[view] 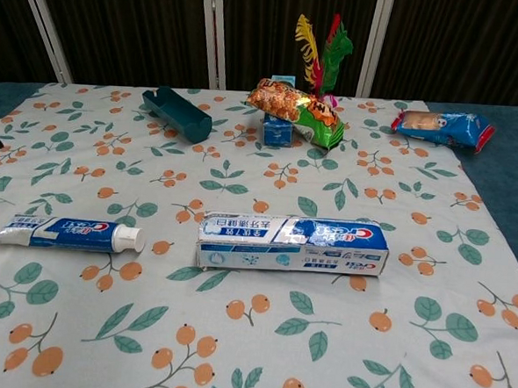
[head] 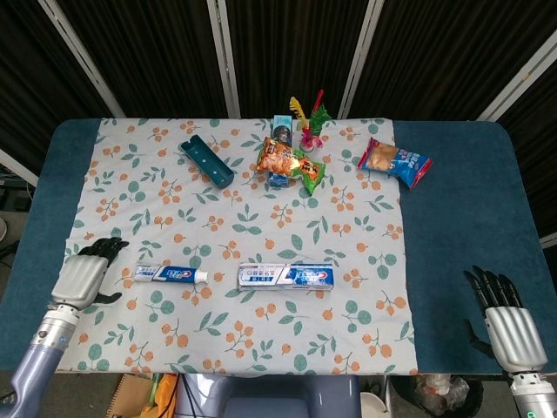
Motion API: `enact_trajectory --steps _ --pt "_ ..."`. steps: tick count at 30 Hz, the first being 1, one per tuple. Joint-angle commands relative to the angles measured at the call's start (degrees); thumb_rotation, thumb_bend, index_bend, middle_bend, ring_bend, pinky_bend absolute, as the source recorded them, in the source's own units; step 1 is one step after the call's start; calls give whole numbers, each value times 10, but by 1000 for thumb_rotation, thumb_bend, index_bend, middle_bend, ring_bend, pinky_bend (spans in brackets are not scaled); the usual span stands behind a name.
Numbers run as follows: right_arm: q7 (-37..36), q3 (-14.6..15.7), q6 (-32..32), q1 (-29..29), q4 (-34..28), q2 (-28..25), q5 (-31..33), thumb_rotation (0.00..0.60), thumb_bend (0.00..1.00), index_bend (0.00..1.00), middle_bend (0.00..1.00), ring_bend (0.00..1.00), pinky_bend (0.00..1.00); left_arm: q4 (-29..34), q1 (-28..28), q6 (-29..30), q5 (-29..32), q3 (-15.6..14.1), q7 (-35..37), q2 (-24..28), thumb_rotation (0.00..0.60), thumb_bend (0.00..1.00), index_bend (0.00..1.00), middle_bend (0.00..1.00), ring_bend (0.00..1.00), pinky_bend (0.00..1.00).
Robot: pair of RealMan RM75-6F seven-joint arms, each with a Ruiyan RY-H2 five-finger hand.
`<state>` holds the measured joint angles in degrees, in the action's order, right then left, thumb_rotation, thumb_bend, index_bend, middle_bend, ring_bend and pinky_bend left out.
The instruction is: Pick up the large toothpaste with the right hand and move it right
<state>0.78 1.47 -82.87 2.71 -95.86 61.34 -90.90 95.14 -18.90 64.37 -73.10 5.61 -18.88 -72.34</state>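
Toothpaste box flat on cloth, R robot hand apart.

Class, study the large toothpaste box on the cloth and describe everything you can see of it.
The large toothpaste box is a long rectangular carton, seemingly cardboard, printed blue and white with red-and-white lettering. It looks closed and undamaged. It lies flat on its long side on the floral tablecloth, lengthwise left to right, near the front middle. Nothing but the cloth touches it; neither hand is on it.

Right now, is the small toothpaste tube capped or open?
Capped. The small toothpaste tube lies flat on the tablecloth with its white cap on its right end.
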Motion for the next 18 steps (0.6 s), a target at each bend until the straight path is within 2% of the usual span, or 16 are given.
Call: enact_trajectory --steps 1,10,14,18 --pt "-3 -1 0 0 -2 0 2 600 432 0 12 0 15 3 -9 2 18 10 -7 -20 600 53 151 122 127 254" --pt "15 -11 57 46 -42 7 -12 600 432 0 12 0 14 14 -1 42 11 14 7 -31 600 51 132 107 119 236" --pt "8 -16 114 85 -107 6 -13 600 432 0 12 0 15 16 1 49 13 17 16 -31 600 49 122 95 109 212" --pt "33 -41 205 146 -173 21 29 600 432 0 12 0 15 10 0 52 14 19 25 -30 600 36 100 55 76 177"
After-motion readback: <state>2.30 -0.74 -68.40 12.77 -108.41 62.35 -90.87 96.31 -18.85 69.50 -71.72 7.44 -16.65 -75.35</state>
